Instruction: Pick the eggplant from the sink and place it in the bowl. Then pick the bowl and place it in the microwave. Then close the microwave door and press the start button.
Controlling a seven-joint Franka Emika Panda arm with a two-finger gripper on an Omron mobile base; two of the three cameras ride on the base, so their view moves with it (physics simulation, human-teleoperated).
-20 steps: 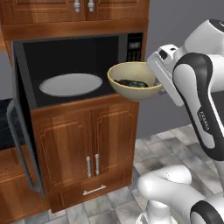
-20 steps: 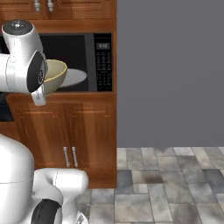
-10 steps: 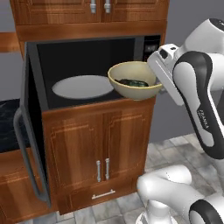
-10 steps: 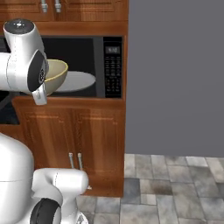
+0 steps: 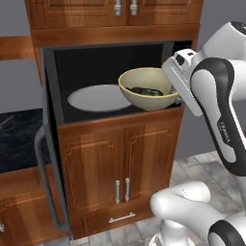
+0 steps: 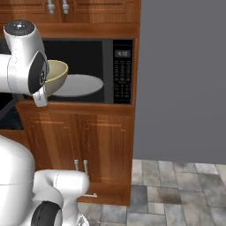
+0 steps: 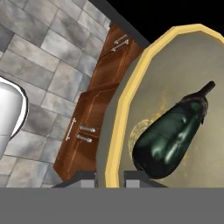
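The pale yellow-tan bowl (image 5: 144,90) hangs level in front of the open microwave (image 5: 96,67), just right of its white round plate (image 5: 96,97). The dark eggplant (image 5: 146,91) lies inside the bowl. My gripper (image 5: 175,95) is shut on the bowl's right rim. In the hand view the rim (image 7: 114,131) runs between my fingertips (image 7: 81,177), with the eggplant (image 7: 170,131) on the speckled inside. The microwave door (image 5: 48,144) stands swung open at the left, its long handle (image 5: 45,187) toward me. The bowl (image 6: 56,76) peeks from behind my arm. The sink is out of view.
The black keypad panel (image 6: 121,70) sits right of the cavity. Wooden cabinet doors (image 5: 120,163) are below the microwave and more above. A dark counter (image 5: 14,139) lies to the left, a grey wall (image 6: 181,79) to the right, tiled floor (image 6: 176,194) below.
The whole picture has shifted right as the base drove left, so the microwave cavity now sits squarely behind the held bowl. The gripper's hold on the bowl is unchanged.
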